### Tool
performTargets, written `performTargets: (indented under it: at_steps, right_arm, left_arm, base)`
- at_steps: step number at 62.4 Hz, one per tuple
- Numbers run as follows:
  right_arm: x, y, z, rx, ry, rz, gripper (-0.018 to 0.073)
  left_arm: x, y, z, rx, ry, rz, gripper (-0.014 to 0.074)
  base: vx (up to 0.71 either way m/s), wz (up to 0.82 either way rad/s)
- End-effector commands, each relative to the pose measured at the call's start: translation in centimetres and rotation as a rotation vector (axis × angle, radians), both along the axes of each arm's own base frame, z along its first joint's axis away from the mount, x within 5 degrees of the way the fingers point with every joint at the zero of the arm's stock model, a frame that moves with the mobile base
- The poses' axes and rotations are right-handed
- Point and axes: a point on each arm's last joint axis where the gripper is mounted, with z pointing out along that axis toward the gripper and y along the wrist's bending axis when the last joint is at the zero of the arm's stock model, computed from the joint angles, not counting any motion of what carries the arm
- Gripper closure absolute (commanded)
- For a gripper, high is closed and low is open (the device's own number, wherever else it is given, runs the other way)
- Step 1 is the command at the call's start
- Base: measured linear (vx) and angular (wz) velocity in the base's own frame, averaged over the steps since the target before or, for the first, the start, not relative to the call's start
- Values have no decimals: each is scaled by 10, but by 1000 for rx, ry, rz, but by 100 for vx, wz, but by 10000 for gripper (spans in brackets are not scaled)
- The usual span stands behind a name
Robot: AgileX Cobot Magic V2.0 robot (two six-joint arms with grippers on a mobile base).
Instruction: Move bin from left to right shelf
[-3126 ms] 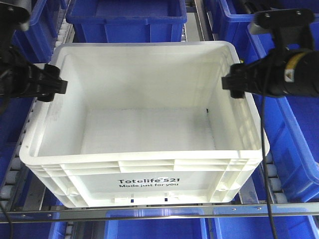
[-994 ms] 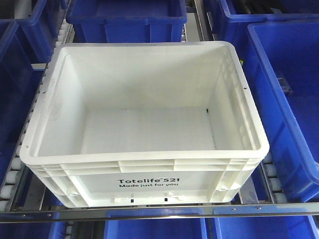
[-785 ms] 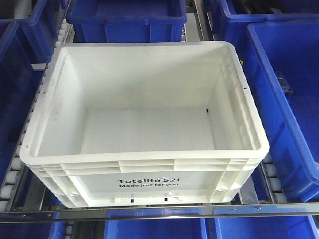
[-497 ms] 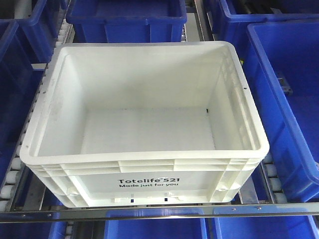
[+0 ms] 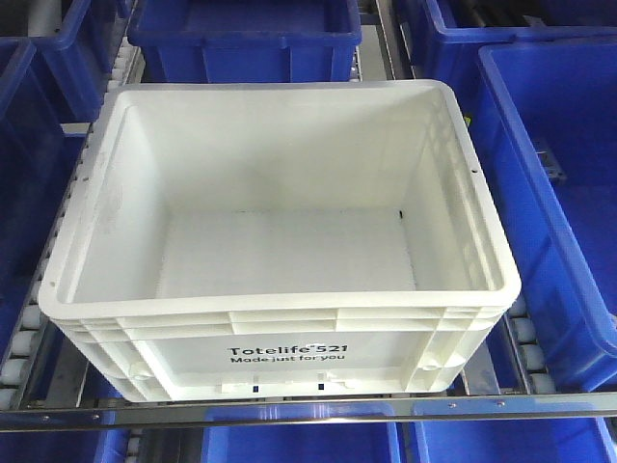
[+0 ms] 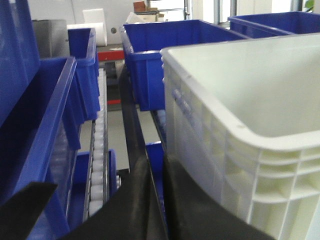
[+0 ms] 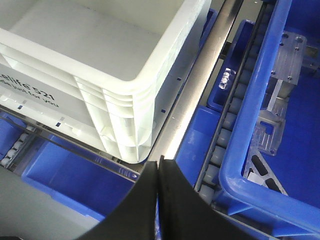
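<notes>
1. In the front view we see the large white rectangular plastic bin standing on the metal roller shelf, its printed side toward the silver front rail.
2. The bin is empty and upright, and its black print reads "Totelife 521 Made just for you".
3. Dark blue plastic crates stand around it: behind, on the left and on the right, the right one just beside its rim.
4. Neither arm shows in the front view.
5. From the left wrist camera we see the left gripper low beside the ribbed outer wall of the bin, not touching it; its two dark fingers lie close together with only a thin gap between them and nothing inside — so we take the jaws as clenched on nothing.
6. From the right wrist camera the right gripper hangs in front of the bin's corner, over the silver rail; its black fingers meet along one line — pressed together and empty.
7. Pale rollers run between the bin and the blue crate on the right.
</notes>
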Motion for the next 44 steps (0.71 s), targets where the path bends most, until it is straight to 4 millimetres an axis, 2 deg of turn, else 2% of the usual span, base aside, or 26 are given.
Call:
performTargets:
  at_steps: [1, 7, 11, 16, 44]
  right_arm:
    - [3, 1, 11, 17, -75, 5, 568]
    - [3, 1, 11, 17, -75, 5, 568]
    - [3, 1, 11, 17, -75, 5, 568]
    - [3, 1, 11, 17, -75, 5, 568]
    - [3, 1, 11, 17, -75, 5, 568]
  left_arm:
    - [-1, 2, 13, -18, -93, 19, 594]
    - [-6, 2, 11, -11, -134, 21, 605]
    - [-7, 2, 1, -52, -152, 18, 603]
    - [-5, 3, -7, -101, -99, 38, 603]
    - [-5, 5, -4, -117, -134, 67, 603]
  base:
    - [0, 0]
    - [0, 0]
    - [0, 0]
    - [0, 0]
    - [0, 0]
